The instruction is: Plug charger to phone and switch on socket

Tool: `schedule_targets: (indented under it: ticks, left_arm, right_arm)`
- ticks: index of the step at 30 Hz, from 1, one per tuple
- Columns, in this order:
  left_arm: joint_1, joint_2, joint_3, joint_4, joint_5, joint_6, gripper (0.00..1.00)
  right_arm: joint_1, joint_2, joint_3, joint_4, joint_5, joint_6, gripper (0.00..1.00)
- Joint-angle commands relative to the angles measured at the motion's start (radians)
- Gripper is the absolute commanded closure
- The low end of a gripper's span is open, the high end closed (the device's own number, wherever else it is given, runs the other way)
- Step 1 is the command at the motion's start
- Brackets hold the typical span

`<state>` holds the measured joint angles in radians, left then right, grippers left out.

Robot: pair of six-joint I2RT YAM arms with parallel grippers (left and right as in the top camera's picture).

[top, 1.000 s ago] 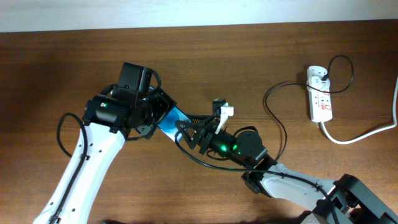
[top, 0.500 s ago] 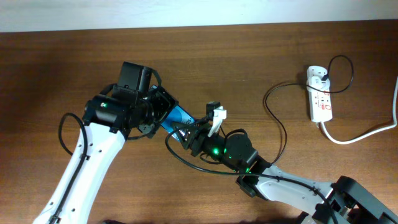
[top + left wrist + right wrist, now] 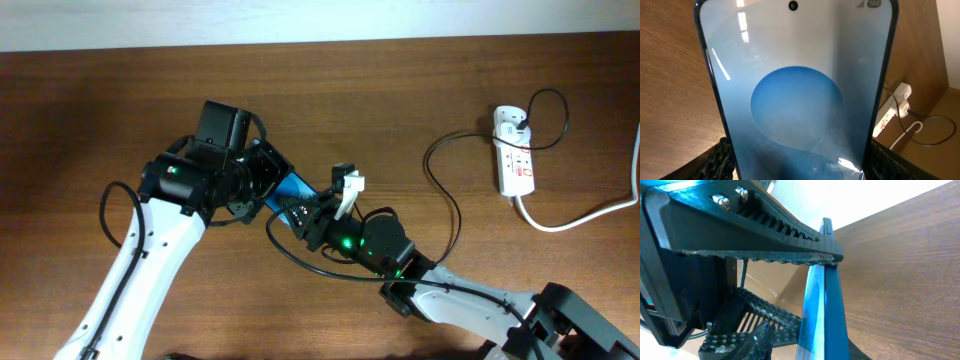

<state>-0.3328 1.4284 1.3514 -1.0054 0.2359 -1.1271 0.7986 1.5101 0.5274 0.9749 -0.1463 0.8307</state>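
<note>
Overhead gives me the layout: the left gripper (image 3: 266, 186) is clamped on the phone (image 3: 293, 188), and the phone's free end points straight at the right gripper (image 3: 312, 214), which sits right against it. On the left wrist view the blue screen fills the frame, with a ribbed pad (image 3: 721, 161) pressed on each long side, so that grip looks firm.

The right wrist view shows the phone edge-on against the tip of the upper finger, with the lower finger below and a gap between them. I cannot tell whether that gripper is pinching anything, and I cannot find the plug tip in any view.

I judge the step in hand to be passing the phone from the left gripper to the right one. To do it well, I would hold the left gripper rigid until the right one has closed on the phone's free end. I would not push sideways, and I would stop if the phone twists in the pads.

The cable loops close under the right gripper, so I watch that slack for snags. The socket (image 3: 515, 160) lies well apart, behind the right gripper and past its arm, with its white cord (image 3: 590, 214) trailing beyond. Bare desk (image 3: 100, 100) lies open on the outer side of both grippers. The tight spot is between the two of them.
</note>
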Motion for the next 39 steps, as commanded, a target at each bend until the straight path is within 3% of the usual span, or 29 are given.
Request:
schedule_targets:
  ticks: [1,12,16,22,24,25,31,34,36,39]
  left_arm:
    - [-0.001,-0.021,0.021,0.006,0.012,-0.013,0.56]
    - [-0.001,-0.021,0.021,0.006,0.011,-0.013,0.55]
    - [-0.001,-0.021,0.021,0.006,0.011,-0.013,0.51]
    - [-0.001,-0.021,0.021,0.004,0.012,-0.013,0.34]
    - [-0.001,-0.021,0.021,0.002,0.012,-0.012,0.08]
    - [-0.001,-0.021,0.021,0.003,0.012,-0.012,0.04]
    - [-0.001,-0.023,0.021,0.014,0.012,0.002,0.01]
    - [0.000,-0.089,0.021,0.045,-0.013,0.203,0.01]
    - [0.000,-0.156,0.021,0.043,-0.061,0.297,0.01]
    - [0.000,-0.290,0.021,0.019,-0.077,0.450,0.01]
  right_arm:
    - [0.007,0.002,0.018,0.009,0.008,-0.011,0.68]
    - [0.007,0.002,0.017,0.009,-0.003,-0.007,0.85]
    - [0.007,0.002,0.017,0.009,-0.003,-0.007,0.91]
    - [0.006,0.002,0.017,0.050,-0.003,-0.007,0.96]
    - [0.006,0.002,0.017,0.050,-0.003,0.011,0.96]
    - [0.006,0.002,0.017,0.050,-0.002,0.043,0.96]
    - [0.004,0.002,0.017,0.050,0.002,0.129,0.96]
    - [-0.043,0.002,0.017,-0.010,-0.007,0.287,0.96]
    - [-0.068,0.002,0.017,-0.037,-0.035,0.319,0.96]
    - [-0.110,0.002,0.017,-0.036,-0.091,0.571,0.96]
